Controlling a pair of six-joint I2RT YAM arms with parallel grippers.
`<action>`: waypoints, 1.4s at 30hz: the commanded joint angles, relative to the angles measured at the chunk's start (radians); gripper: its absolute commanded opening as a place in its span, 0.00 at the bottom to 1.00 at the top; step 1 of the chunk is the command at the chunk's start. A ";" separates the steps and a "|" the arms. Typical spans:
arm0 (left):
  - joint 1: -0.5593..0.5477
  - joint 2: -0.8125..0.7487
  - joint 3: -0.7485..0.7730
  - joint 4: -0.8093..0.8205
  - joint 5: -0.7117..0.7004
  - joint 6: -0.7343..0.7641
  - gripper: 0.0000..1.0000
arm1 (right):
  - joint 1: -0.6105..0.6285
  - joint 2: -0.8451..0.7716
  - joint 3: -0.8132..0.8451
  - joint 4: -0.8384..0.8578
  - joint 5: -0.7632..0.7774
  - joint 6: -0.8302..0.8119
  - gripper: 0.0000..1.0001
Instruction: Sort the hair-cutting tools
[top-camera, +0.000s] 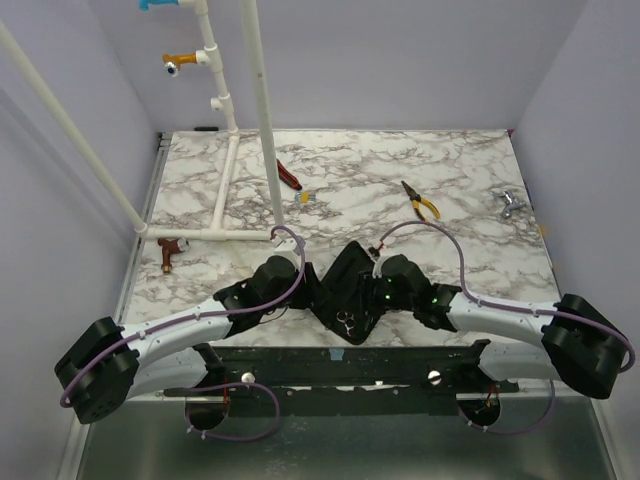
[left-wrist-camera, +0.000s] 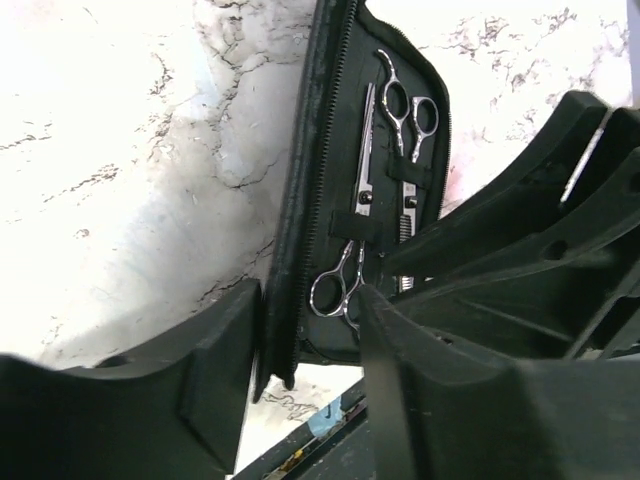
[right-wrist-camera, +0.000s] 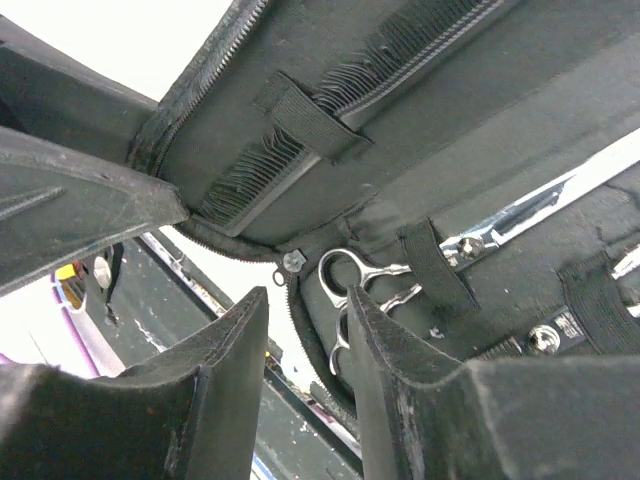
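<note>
While I watched, shiny silver scissors (left-wrist-camera: 363, 160) lay strapped in the black fabric case (left-wrist-camera: 300, 180), with the left gripper (left-wrist-camera: 310, 335) and right gripper (right-wrist-camera: 307, 335) spread astride its rim.

**A:** Top camera sits high behind the arm bases (top-camera: 95, 370), tilted down and forward, taking in the whole marble table (top-camera: 470, 190) from far off.

**B:** And the left wrist?

**A:** Close in, looking past its own fingers (left-wrist-camera: 215, 380) along the open black case (left-wrist-camera: 335, 180).

**B:** Right wrist is tighter yet, just over its fingers (right-wrist-camera: 225, 370). All three share that case and its strapped scissors (right-wrist-camera: 345, 275).
</note>
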 joint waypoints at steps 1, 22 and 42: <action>0.003 -0.022 -0.023 0.014 -0.015 -0.025 0.40 | 0.036 0.072 0.023 0.109 -0.013 -0.050 0.39; 0.003 -0.014 -0.013 -0.032 -0.042 0.006 0.18 | 0.128 0.287 0.032 0.322 0.029 -0.049 0.37; 0.003 0.015 -0.011 -0.024 -0.049 0.008 0.06 | 0.142 0.306 0.013 0.356 -0.101 -0.062 0.34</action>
